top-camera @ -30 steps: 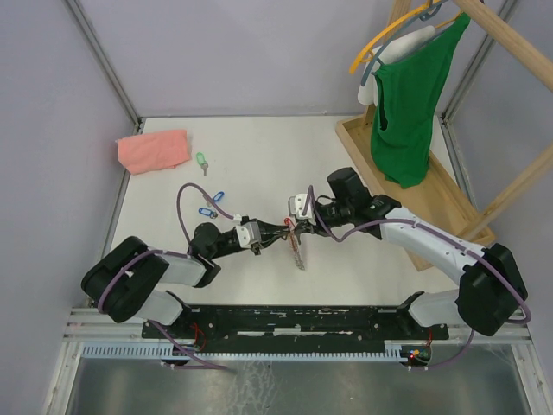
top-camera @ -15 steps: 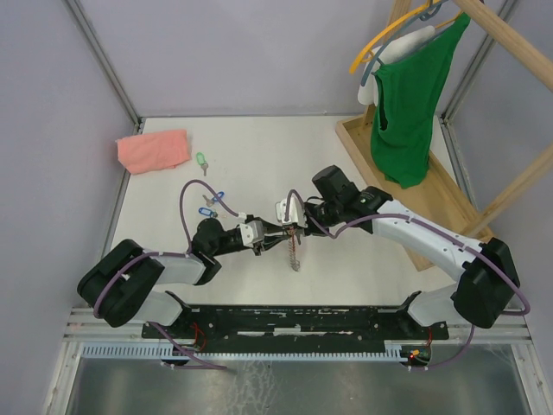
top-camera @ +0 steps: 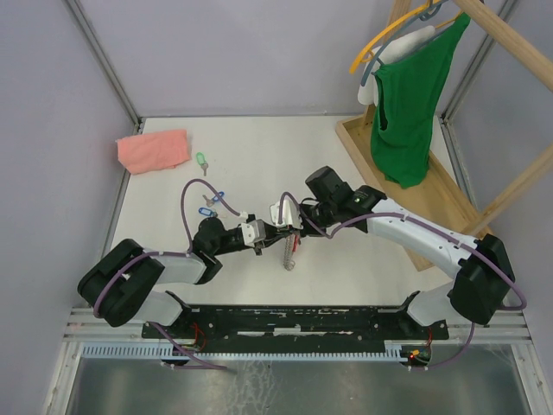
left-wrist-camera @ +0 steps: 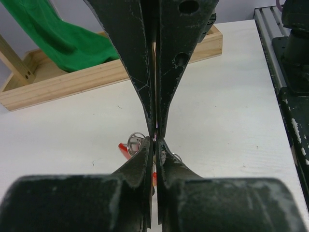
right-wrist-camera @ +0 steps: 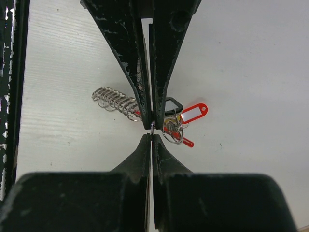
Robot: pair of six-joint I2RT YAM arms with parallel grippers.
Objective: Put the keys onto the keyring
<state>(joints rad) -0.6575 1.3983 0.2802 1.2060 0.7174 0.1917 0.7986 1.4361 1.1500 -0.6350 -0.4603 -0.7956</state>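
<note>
White worktop (top-camera: 259,164) | left pincer (top-camera: 275,234) and right pincer (top-camera: 289,230) are clenched tip to tip on the keyring (top-camera: 289,253), which has been carried slightly leftward | red key (right-wrist-camera: 190,112) is seen at its end, likely being threaded | blue keys (top-camera: 206,210) and green key (top-camera: 200,159) are left unthreaded.

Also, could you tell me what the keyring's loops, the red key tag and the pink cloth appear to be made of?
The keyring loops look like bare metal wire, probably steel: thin, silvery, glinting. The red key tag looks like glossy moulded plastic with a white insert. The pink cloth seems soft matte fabric, folded; its weave is too small to tell.
</note>
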